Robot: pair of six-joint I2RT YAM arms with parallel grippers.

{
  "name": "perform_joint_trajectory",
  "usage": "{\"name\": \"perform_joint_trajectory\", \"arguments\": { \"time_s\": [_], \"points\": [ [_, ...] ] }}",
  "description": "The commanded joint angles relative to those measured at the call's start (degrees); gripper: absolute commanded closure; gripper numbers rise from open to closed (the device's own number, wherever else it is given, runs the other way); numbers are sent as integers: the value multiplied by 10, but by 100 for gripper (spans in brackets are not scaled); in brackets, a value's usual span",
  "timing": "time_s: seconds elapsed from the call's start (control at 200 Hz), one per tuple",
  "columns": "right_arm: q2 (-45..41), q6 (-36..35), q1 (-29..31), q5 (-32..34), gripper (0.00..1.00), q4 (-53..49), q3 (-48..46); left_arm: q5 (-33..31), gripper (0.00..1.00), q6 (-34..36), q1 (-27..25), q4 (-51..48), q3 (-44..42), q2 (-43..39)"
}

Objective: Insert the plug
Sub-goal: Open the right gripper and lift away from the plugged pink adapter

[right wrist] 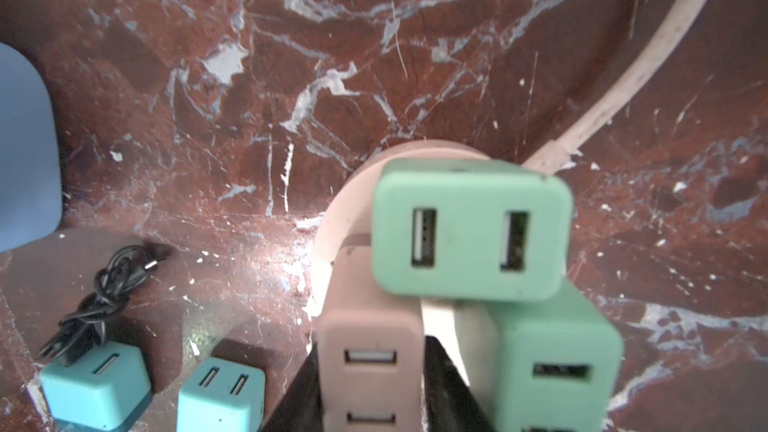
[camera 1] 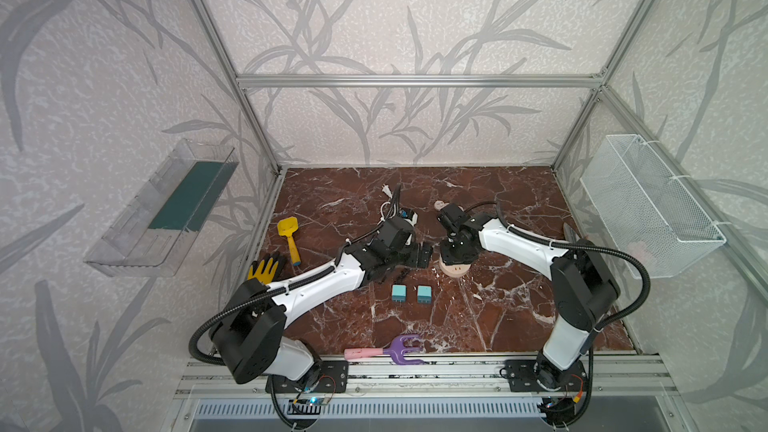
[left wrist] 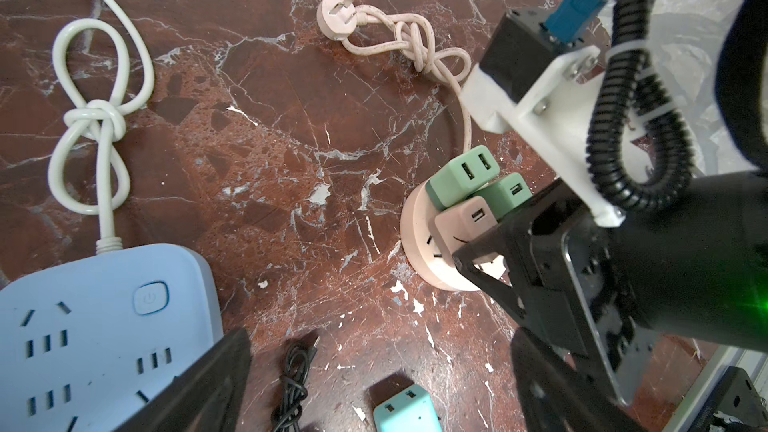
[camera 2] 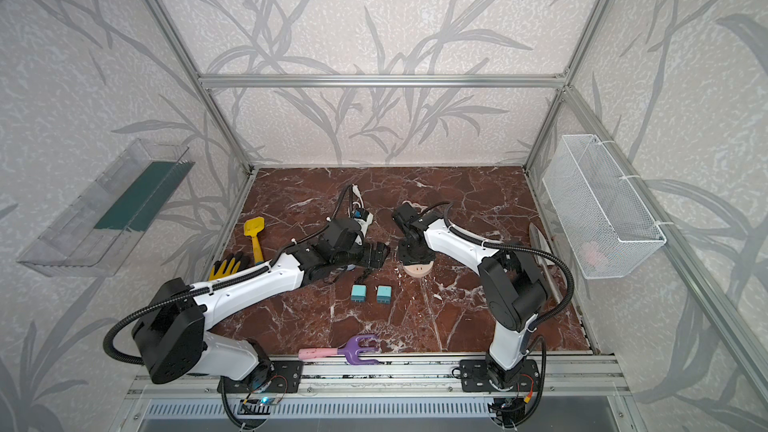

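Basket point(camera 1: 615, 184), perhaps pinkish item point(camera 1: 642, 252) inside

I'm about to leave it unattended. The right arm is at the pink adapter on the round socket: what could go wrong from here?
1. The pink adapter sits tight against two green adapters; the jaws of the right gripper flank it, so pulling away may snag one or tip the round socket.
2. The left gripper, jaws open, hangs close and could bump the right gripper.
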Motion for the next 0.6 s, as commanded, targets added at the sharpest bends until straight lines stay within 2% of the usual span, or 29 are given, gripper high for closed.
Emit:
{"name": "perform_joint_trajectory", "arguments": {
  "time_s": [0.0, 0.075, 0.315, 0.595],
  "points": [
    [-37, 8, 2, -9, 61, -30, 3, -10, 4, 3, 1, -9, 13, -8],
    [-37, 10, 3, -8, 61, -28, -3, -10, 4, 3, 1, -8, 12, -11],
    [-126, 19, 8, -11, 60, -23, -31, -29, 4, 0, 0, 2, 6, -25],
    [-201, 33, 75, -22, 61, 20, -87, -48, 4, 17, 1, -101, 50, -18]
  ]
}}
